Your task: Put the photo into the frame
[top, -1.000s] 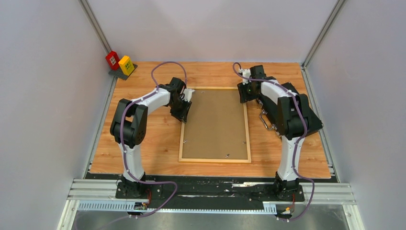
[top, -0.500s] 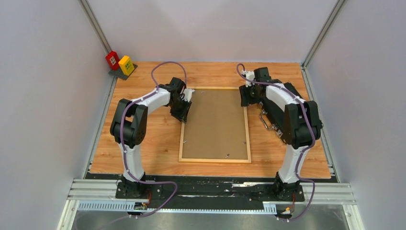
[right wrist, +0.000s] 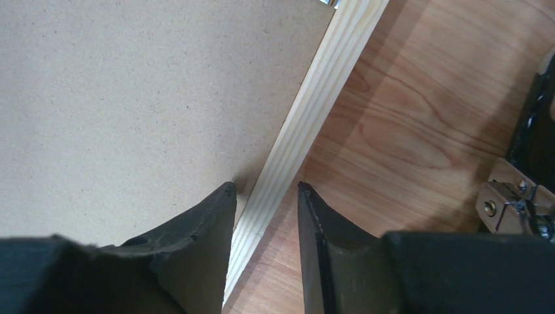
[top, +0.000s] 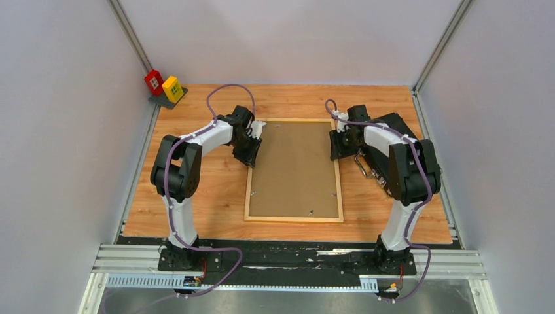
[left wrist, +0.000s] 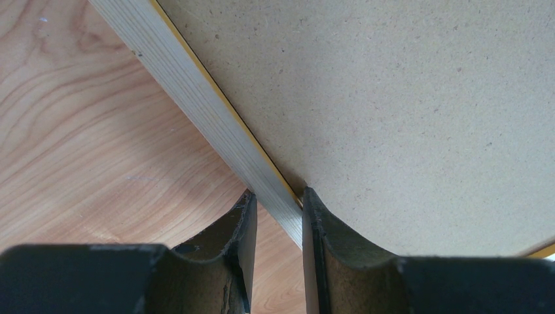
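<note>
left gripper (left wrist: pixel 278 196): narrowed down on the frame (left wrist: pixel 196 98). Its pale wood rail runs right between the two fingers (left wrist: pixel 245 229), one on the table side and one on the board side, and both look pressed against it.
where that is: from the top camera, the left gripper (top: pixel 252 152) sits on the frame's left rail, about midway along it.
right gripper (right wrist: pixel 265 188): jaws part-way apart, astride the opposite rail (right wrist: pixel 327 78). The inner finger (right wrist: pixel 216 216) comes down on the hardboard panel (right wrist: pixel 131 98) with a sliver of board showing between it and the wood, so it's not pinching (close, though).
where that is: on the right rail near the middle, roughly across from the left one (top: pixel 337 145).
frame (top: pixel 294 218): lying flat, back side up, about mid-table between the two arms, long side running away from the bases.
hardboard panel (top: pixel 294 170): brown, sitting inside the frame and filling it. A thin orange-yellow line shows along the rail's inner edge in the left wrist view.
table (top: pixel 209 196): wood-grain top, warm orange-brown.
black case (top: pixel 395 120): on the right side of the table, mostly behind the right arm, with a metal handle (top: pixel 362 163) facing the frame.
far left corner: a red block (top: pixel 154 81) and a yellow block (top: pixel 173 88) side by side.
room: plain grey walls (top: pixel 65 131) on three sides, and an aluminium rail (top: pixel 294 261) along the near edge where the bases are bolted.
</note>
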You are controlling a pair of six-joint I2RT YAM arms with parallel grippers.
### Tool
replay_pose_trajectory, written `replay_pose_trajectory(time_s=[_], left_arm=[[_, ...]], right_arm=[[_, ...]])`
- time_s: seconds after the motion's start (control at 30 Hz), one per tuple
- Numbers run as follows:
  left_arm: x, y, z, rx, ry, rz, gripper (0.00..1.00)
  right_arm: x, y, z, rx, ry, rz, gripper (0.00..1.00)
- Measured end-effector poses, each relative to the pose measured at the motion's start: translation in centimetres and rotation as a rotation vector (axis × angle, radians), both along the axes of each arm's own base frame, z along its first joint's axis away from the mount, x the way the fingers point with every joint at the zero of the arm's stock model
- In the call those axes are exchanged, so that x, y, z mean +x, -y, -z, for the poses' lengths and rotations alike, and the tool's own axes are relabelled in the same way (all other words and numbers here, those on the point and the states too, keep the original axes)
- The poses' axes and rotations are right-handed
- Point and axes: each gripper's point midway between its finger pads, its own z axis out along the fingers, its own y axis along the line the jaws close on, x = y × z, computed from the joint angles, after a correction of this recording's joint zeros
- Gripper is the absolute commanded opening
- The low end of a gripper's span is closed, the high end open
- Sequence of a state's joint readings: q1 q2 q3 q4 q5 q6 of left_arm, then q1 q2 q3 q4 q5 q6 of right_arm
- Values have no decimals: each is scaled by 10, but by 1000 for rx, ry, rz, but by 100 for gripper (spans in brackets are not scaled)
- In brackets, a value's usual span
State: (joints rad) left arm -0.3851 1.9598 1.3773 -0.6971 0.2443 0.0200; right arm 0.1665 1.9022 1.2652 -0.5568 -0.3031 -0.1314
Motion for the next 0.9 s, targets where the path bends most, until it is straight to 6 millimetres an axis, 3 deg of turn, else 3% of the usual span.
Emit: replay_pose_trajectory(time_s=[0.23,0.43,0.57,0.9], left_arm=[[0,0,0,3,2,0,29],[1,-2,0,7,4,0,45],[3,-5,-3,13,9,9,65],[41,-4,-39,-13,109,-24,77]], right_arm=[[0,-3,-1,29,-3,9,20],[-1,-3,-1,50,-12,30,17],[0,-2,-1,60,-10,37,15],[0,-1,-1,87,-2,46,9]])
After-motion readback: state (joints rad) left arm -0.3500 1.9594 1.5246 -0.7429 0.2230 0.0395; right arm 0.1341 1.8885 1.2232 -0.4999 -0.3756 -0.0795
